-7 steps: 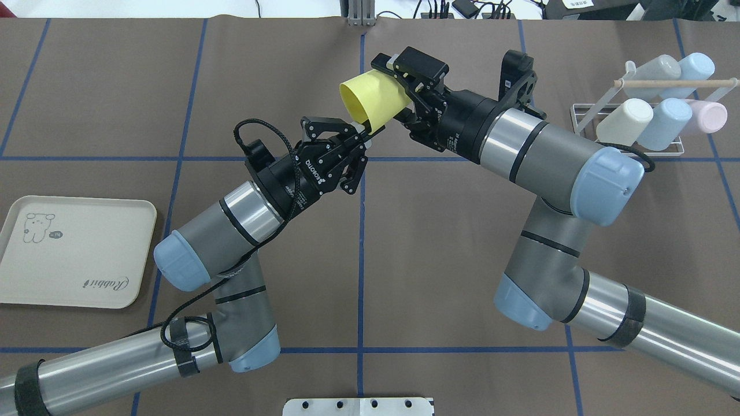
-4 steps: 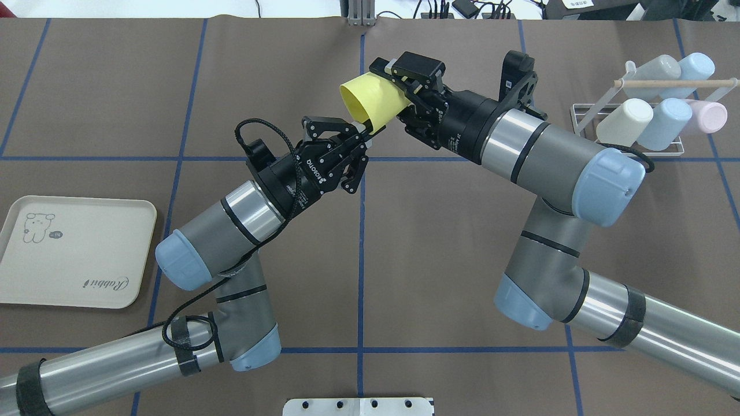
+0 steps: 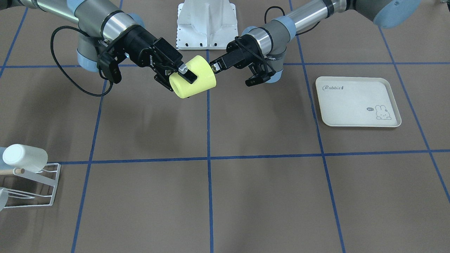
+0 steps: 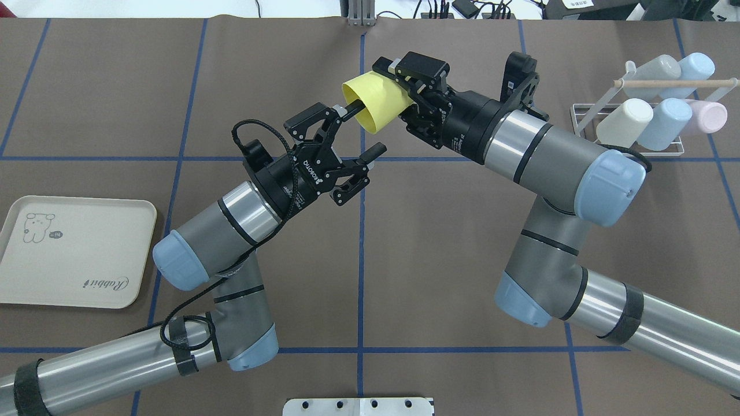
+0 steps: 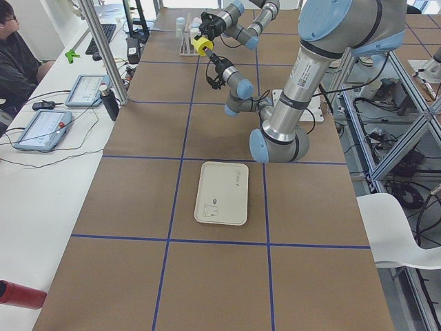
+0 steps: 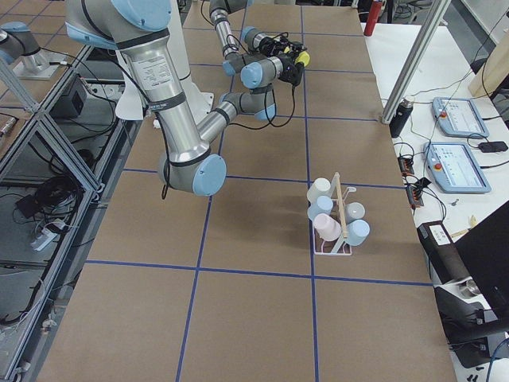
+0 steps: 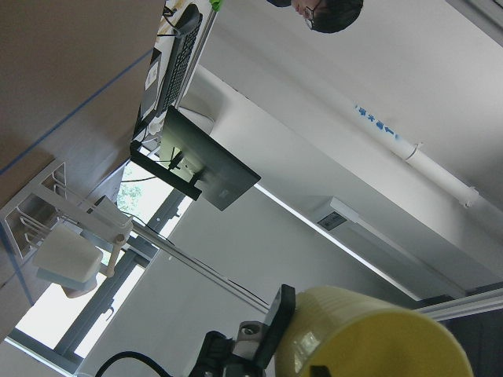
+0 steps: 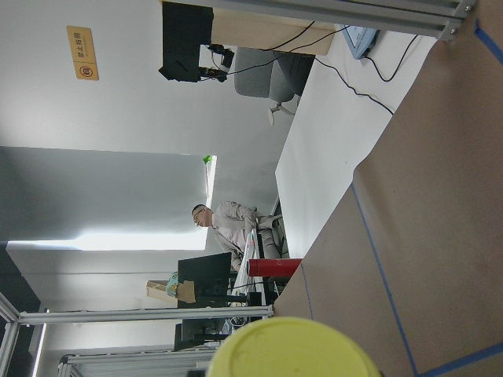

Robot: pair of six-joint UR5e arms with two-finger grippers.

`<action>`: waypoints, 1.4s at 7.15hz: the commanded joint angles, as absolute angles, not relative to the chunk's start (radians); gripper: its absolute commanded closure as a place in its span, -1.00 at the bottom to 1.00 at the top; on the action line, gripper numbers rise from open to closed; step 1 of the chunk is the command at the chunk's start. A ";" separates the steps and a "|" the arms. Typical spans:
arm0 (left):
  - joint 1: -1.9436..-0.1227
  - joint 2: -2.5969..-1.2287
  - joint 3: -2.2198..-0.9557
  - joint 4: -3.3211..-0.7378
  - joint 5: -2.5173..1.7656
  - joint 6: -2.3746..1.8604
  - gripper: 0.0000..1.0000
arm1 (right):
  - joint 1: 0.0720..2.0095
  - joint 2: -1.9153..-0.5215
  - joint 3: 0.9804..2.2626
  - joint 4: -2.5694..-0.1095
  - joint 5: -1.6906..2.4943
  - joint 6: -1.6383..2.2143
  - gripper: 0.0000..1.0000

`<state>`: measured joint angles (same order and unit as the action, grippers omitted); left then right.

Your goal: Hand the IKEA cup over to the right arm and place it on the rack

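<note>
Our right tool clamped the cup; our left tool gaped empty just beside it. Handover looked done; placing it on the rack, well apart from the right tool, remained.

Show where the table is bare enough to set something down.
Bare: the operators' side, from the small white wire rack to beyond the cream rabbit-print tray. Crowded: the robot's side mid-table, where the left arm and right arm meet at the yellow plastic cup; the rack carries pastel cups.
</note>
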<state>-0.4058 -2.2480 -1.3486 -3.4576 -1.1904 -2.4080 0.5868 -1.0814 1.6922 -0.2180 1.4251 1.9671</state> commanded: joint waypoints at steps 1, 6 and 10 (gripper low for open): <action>-0.416 -2.246 -1.351 -3.461 -1.190 -2.404 -1.00 | 0.612 -1.086 1.692 -0.215 1.424 1.968 1.00; -0.472 -2.120 -1.408 -3.444 -1.192 -2.159 -1.00 | 0.808 -1.189 1.628 -0.361 1.421 1.759 1.00; -0.567 -1.972 -1.463 -3.415 -1.213 -1.880 -1.00 | 0.946 -1.253 1.625 -0.716 1.308 1.250 1.00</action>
<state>-0.5358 -2.0291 -1.4237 -3.4309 -1.2013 -1.9616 0.9273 -1.2465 1.6311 -0.6231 1.3761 1.4013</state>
